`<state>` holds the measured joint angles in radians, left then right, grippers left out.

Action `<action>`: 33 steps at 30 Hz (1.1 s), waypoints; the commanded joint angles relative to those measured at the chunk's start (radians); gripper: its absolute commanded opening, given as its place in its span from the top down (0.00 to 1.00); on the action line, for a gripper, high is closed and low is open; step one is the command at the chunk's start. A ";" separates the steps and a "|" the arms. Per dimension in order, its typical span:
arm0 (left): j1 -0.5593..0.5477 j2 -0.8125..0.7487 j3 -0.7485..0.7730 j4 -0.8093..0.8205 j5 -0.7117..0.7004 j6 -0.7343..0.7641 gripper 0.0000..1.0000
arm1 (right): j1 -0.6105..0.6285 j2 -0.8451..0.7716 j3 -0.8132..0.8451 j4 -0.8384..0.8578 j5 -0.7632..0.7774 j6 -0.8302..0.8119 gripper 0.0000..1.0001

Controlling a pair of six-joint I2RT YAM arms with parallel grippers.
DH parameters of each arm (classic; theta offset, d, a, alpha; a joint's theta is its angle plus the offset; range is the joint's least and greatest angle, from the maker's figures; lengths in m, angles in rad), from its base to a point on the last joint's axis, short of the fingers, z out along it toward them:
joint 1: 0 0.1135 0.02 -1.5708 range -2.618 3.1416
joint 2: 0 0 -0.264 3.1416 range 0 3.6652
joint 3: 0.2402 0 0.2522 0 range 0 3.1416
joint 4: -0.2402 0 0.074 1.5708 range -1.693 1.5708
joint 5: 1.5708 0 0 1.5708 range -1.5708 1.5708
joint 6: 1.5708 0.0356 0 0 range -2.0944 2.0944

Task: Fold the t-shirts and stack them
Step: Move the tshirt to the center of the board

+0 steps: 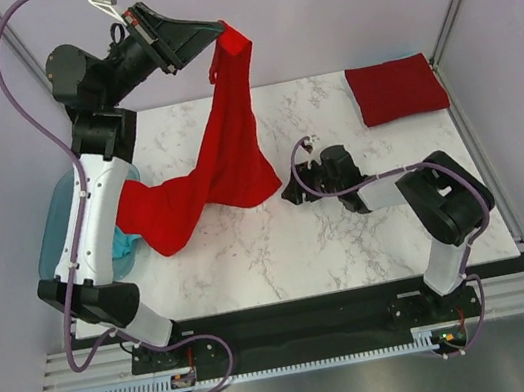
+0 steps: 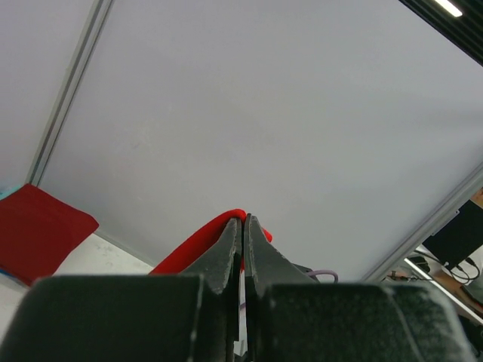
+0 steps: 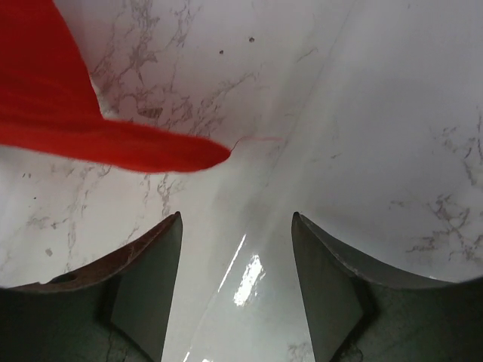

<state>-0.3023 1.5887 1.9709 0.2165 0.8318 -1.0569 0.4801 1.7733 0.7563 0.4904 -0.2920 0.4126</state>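
Observation:
My left gripper [image 1: 223,32] is raised high above the back of the table and is shut on a bright red t-shirt [image 1: 225,157]. The shirt hangs from it down to the marble table [image 1: 282,253], its lower end bunched at the left. In the left wrist view the shut fingers [image 2: 243,220] pinch a red fold [image 2: 198,240]. A folded dark red t-shirt [image 1: 395,88] lies flat at the back right corner. My right gripper [image 1: 292,191] is open, low over the table, just right of the hanging shirt's hem [image 3: 113,143].
A light blue basket [image 1: 53,233] with teal cloth [image 1: 124,246] sits on the table at its left edge, partly behind the left arm. Enclosure walls surround the table. A folded dark red cloth [image 2: 38,230] shows at left in the left wrist view.

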 commanded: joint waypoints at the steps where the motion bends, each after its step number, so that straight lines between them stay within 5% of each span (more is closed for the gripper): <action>1: 0.009 -0.015 0.016 0.044 0.032 -0.035 0.98 | 0.003 0.021 0.045 0.160 -0.010 -0.090 0.32; 7: 0.014 -0.001 0.016 0.044 0.050 -0.037 0.98 | 0.012 0.024 0.000 0.375 -0.125 -0.161 0.25; 19: 0.025 0.034 0.022 0.044 0.061 -0.049 0.98 | 0.029 0.227 0.201 0.390 -0.323 -0.124 0.30; 33: 0.031 0.132 0.132 0.044 0.007 -0.093 0.98 | 0.023 0.081 0.035 0.382 -0.409 -0.128 0.25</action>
<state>-0.2649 1.7050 2.0312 0.2176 0.8684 -1.0904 0.5022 1.8999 0.8078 0.8127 -0.6220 0.2665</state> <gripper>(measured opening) 0.032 0.752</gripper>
